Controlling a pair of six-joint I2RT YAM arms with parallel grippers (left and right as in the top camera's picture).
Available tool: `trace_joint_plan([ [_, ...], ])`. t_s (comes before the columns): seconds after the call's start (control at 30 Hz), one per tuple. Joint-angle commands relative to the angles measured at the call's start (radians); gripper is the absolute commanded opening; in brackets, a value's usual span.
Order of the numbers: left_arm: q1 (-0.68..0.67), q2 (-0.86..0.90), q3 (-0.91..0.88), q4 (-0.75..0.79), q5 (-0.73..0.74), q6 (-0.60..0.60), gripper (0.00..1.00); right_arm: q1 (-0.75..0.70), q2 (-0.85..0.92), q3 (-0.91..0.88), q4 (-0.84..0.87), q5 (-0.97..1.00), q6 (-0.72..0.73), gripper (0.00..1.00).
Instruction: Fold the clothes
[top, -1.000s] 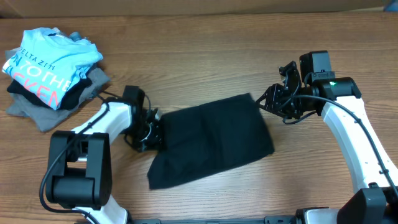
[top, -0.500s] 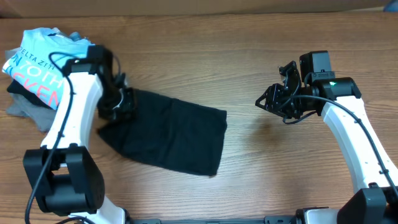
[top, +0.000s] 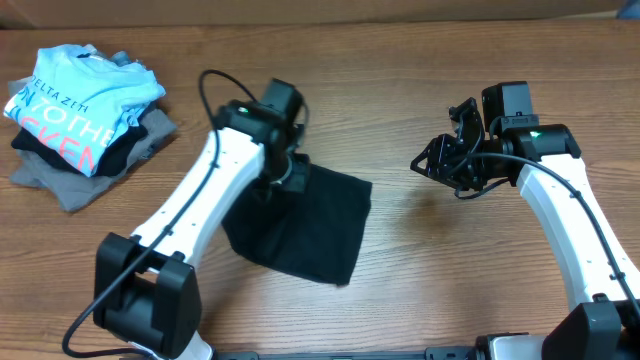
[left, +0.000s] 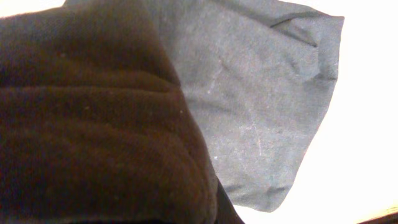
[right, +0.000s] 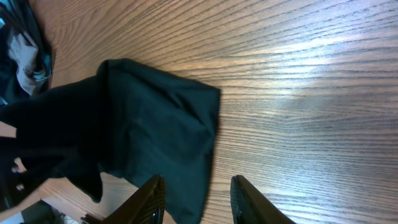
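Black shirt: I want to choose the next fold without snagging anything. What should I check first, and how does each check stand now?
1. Grip: the left gripper is shut on the shirt at its far edge: ok.
2. Other arm: the right gripper is free, jaws partly open on nothing, to the right of the shirt: ok.
3. Spacing: the shirt lies apart from the pile, with bare table between them: ok.
4. Flatness: the shirt is doubled over and crumpled at the held edge: not ok.
5. Edges lined up: the left arm covers part of the shirt: cannot tell.
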Motion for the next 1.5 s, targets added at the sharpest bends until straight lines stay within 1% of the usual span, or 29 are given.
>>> trace_joint_plan([
  [0.0,-0.04,-0.013,0.015,0.002,-0.046,-0.072,0.04,0.0,-0.009,0.02,0.003,-0.009,-0.001,0.37],
  [0.3,-0.14,-0.013,0.014,-0.002,-0.017,-0.133,0.04,0.0,-0.009,0.02,0.005,-0.008,-0.001,0.38],
  [0.43,-0.151,-0.013,0.014,-0.003,-0.023,-0.142,0.04,0.0,-0.009,0.019,-0.012,-0.003,0.003,0.38],
  [0.5,-0.151,-0.013,0.014,-0.008,-0.026,-0.142,0.04,0.0,-0.004,0.012,-0.046,0.035,0.063,0.38],
  [0.57,-0.15,-0.013,0.014,-0.009,-0.027,-0.142,0.04,0.0,0.002,-0.008,-0.052,0.044,0.083,0.23],
  [0.6,-0.15,-0.013,0.014,-0.009,-0.027,-0.142,0.04,0.0,0.005,-0.025,-0.05,0.041,0.084,0.17],
  [0.63,-0.15,-0.013,0.014,-0.009,-0.028,-0.142,0.04,0.0,0.009,-0.044,-0.046,0.031,0.082,0.15],
  [0.7,-0.15,-0.013,0.014,-0.009,-0.028,-0.141,0.04,0.004,0.017,-0.087,-0.042,-0.008,0.058,0.16],
  [0.73,-0.15,-0.013,0.014,-0.009,-0.028,-0.141,0.04,0.008,0.02,-0.116,-0.032,-0.053,0.015,0.17],
  [0.77,-0.15,-0.013,0.014,-0.009,-0.028,-0.141,0.04,0.014,0.021,-0.146,-0.019,-0.104,-0.035,0.21],
  [0.8,-0.15,-0.013,0.014,-0.009,-0.028,-0.141,0.04,0.019,0.021,-0.167,-0.011,-0.127,-0.054,0.24],
  [0.87,-0.15,-0.013,0.014,-0.009,-0.028,-0.142,0.04,0.029,0.021,-0.219,0.008,-0.132,-0.054,0.25],
  [1.0,-0.15,-0.013,0.014,-0.009,-0.026,-0.142,0.04,0.032,0.023,-0.309,0.057,-0.183,-0.037,0.24],
  [1.07,-0.15,-0.013,0.014,-0.009,-0.024,-0.142,0.04,0.034,0.023,-0.353,0.096,-0.261,-0.006,0.22],
  [1.1,-0.15,-0.013,0.014,-0.009,-0.024,-0.142,0.04,0.035,0.024,-0.373,0.119,-0.278,0.027,0.19],
  [1.2,-0.15,-0.013,0.014,-0.009,-0.024,-0.142,0.04,0.043,0.028,-0.444,0.203,-0.271,0.167,0.12],
  [1.23,-0.15,-0.013,0.014,-0.008,-0.024,-0.142,0.04,0.047,0.031,-0.462,0.224,-0.272,0.192,0.1],
  [1.37,-0.15,-0.013,0.014,-0.01,-0.023,-0.141,0.04,0.067,0.037,-0.531,0.331,-0.336,0.266,0.09],
  [1.47,-0.15,-0.013,0.015,-0.013,-0.023,-0.141,0.04,0.082,0.037,-0.557,0.389,-0.338,0.341,0.09],
])
